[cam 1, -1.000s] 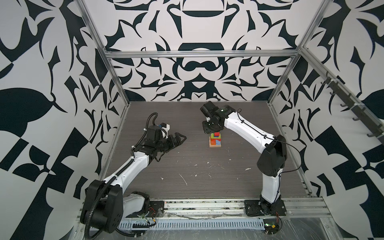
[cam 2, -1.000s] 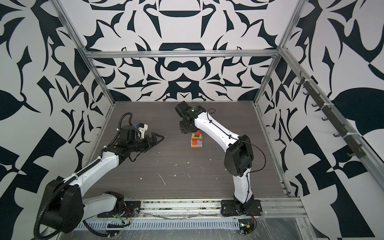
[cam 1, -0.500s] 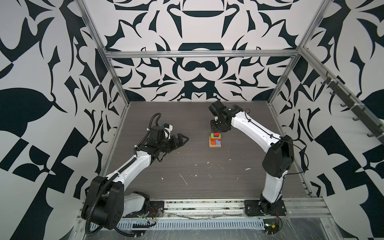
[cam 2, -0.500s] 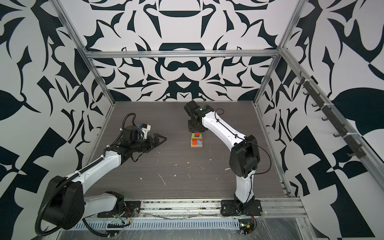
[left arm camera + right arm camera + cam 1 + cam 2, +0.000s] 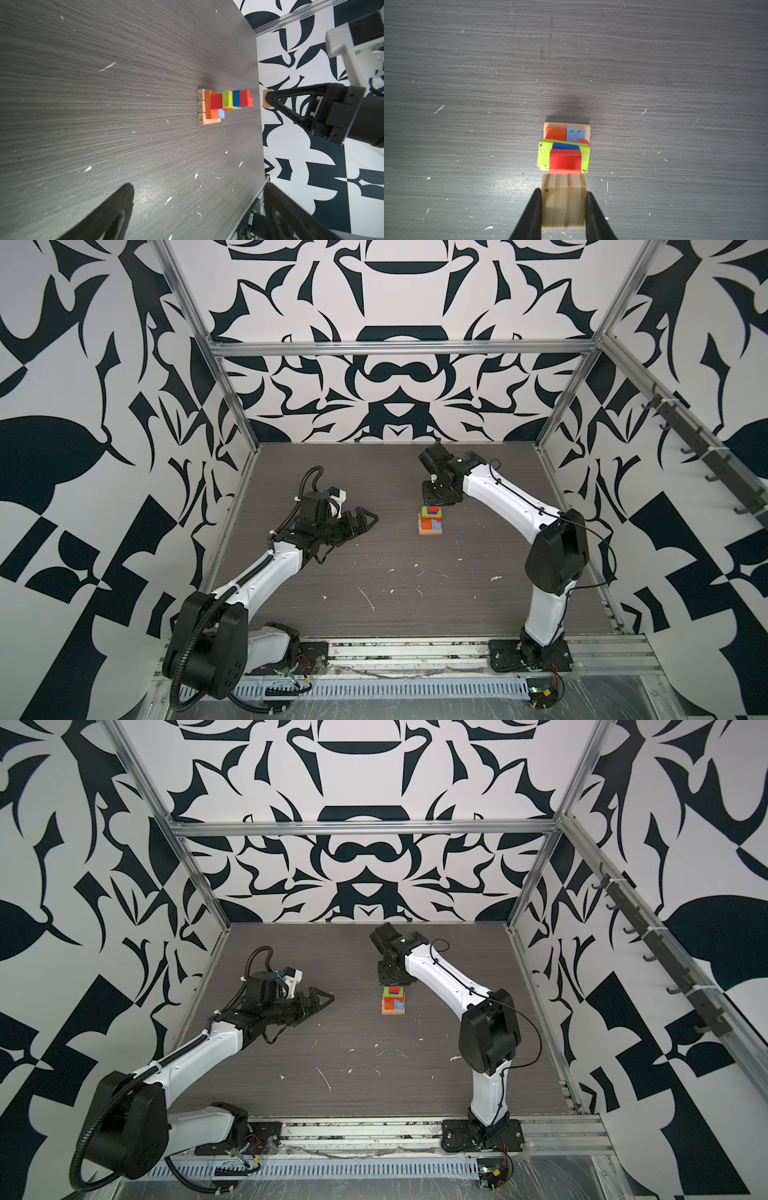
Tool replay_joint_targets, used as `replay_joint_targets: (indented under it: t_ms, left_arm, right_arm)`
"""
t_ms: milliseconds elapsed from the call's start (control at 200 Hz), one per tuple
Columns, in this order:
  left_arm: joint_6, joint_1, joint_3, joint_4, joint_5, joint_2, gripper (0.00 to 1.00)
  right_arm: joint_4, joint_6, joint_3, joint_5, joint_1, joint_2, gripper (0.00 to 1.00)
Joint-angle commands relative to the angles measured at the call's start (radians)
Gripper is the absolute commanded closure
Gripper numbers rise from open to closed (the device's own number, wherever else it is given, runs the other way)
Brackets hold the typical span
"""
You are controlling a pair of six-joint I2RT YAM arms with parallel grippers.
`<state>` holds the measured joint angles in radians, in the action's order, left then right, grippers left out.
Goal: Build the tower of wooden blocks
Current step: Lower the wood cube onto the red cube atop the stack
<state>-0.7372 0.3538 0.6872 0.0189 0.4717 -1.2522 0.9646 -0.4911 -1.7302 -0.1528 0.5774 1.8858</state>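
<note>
Right gripper [image 5: 563, 193]: I am clamping a tan block [image 5: 563, 204] over the wood block tower [image 5: 564, 151]
Left gripper [image 5: 365, 518]: I am holding it agape, centre-left

High pair, farther-apart wrists, tower [image 5: 427, 523] seemingly shared

Black-and-white patterned walls [image 5: 395, 377] enclose grey woodgrain tabletop [image 5: 395, 572].
</note>
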Motion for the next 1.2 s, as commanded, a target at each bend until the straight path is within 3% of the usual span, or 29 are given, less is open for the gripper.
replay_joint_targets:
  t_ms: [0, 1195]
  left_arm:
    - [-0.007, 0.002, 0.012, -0.017, 0.001, -0.004, 0.01]
    - [-0.005, 0.003, 0.010, -0.019, 0.004, -0.010, 0.01]
  right_arm:
    - [-0.014, -0.007, -0.001, -0.008, -0.005, 0.000, 0.75]
    - [-0.024, -0.004, 0.009, -0.026, -0.004, 0.039, 0.74]
